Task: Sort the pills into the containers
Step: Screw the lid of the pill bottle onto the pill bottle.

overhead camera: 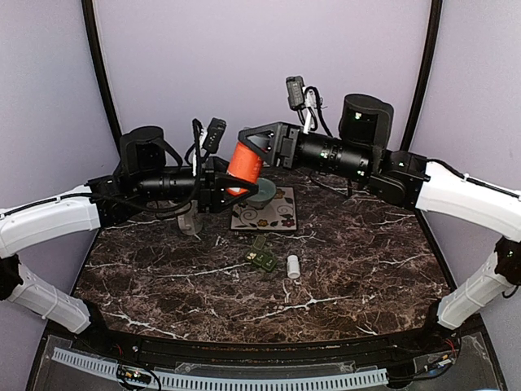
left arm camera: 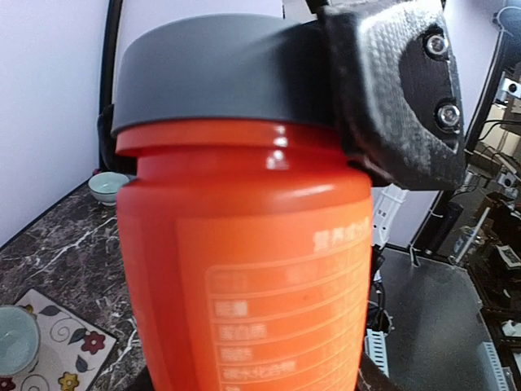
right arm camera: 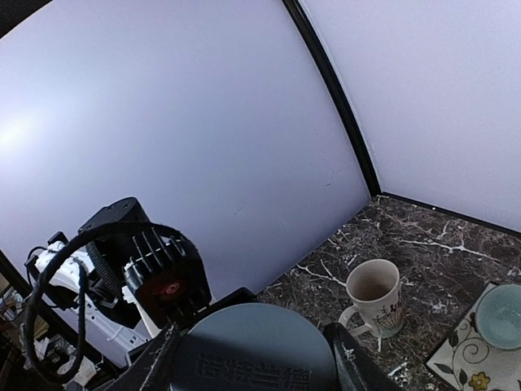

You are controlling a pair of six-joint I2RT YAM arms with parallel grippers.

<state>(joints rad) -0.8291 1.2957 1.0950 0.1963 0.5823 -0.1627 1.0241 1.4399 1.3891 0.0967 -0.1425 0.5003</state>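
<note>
Orange plastic bottle [overhead camera: 245, 165] with a dark grey round lid [right arm camera: 252, 346] hangs in mid-air over the far middle of the dark marble tabletop [overhead camera: 366, 269], caught between both arms. The left end effector [overhead camera: 234, 189] is clamped around the bottle's lower body. The right end effector [overhead camera: 255, 140] is pinched on the lid from the right, and one textured black finger [left arm camera: 399, 98] wraps the lid's rim. The bottle's long axis is close to upright, with the lid end up and leaning a little to the right.

The small dark green plastic pill box [overhead camera: 260, 252] lies on the tabletop below the bottle, toward the near side and slightly right, well apart from both end effectors. Its strip seems to run roughly near to far; whether its lids are raised is too small to tell. The left end effector is the lower of the two and looks the nearer to it. Near the box's right side lies a small white cylinder [overhead camera: 293, 266].

Under the bottle, a pale green bowl [overhead camera: 264, 194] sits on a flower-patterned square mat [overhead camera: 277, 218], with a pale patterned mug [right arm camera: 374, 292] to the mat's left.

The left arm reaches in level from the left. The right arm stretches in higher from the right, wrist about level. With the lid on, unscrewing looks like the step in hand. Pouring would then mean bringing the bottle nearer and lower, toward the box.
</note>
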